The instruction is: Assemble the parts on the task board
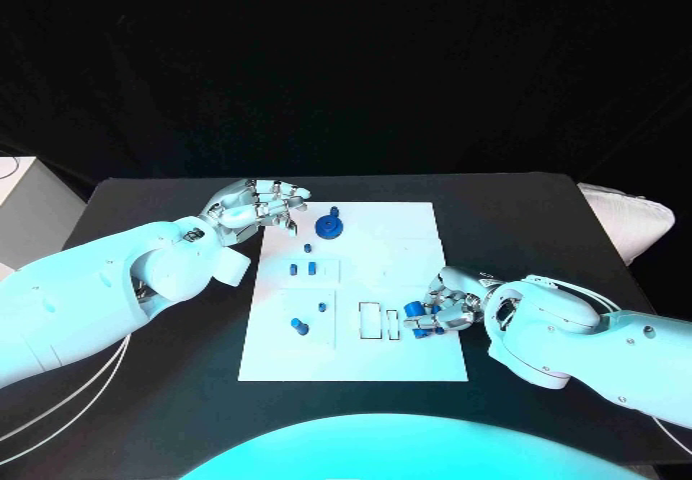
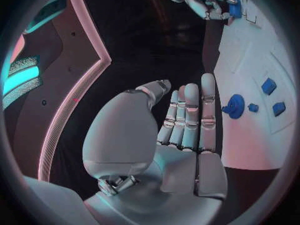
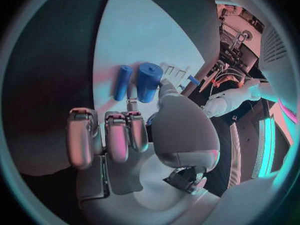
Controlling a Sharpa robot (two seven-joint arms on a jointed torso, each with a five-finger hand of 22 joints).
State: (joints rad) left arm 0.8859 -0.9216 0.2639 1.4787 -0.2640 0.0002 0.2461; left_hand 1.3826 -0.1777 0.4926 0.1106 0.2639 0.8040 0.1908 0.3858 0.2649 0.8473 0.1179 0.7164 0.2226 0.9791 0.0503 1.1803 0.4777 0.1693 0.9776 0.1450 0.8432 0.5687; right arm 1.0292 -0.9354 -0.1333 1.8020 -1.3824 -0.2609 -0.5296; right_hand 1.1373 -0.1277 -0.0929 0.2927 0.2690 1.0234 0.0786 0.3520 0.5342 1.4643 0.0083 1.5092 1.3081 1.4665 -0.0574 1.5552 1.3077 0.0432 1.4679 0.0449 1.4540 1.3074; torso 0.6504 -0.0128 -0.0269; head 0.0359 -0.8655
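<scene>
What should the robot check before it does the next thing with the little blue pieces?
1. Right hand has a blue piece in its fingers: ok, over the white board's near right part.
2. How firm that hold is: cannot tell.
3. Left hand holds nothing: ok, fingers apart beside the board's far left corner.
4. Blue gear stays clear of the left hand: ok, not touching.
5. Slots beside the right hand unblocked: cannot tell.

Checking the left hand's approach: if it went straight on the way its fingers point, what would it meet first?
Cannot tell; the left hand points past the blue gear in the wrist view, and height above the board is unclear.
</scene>
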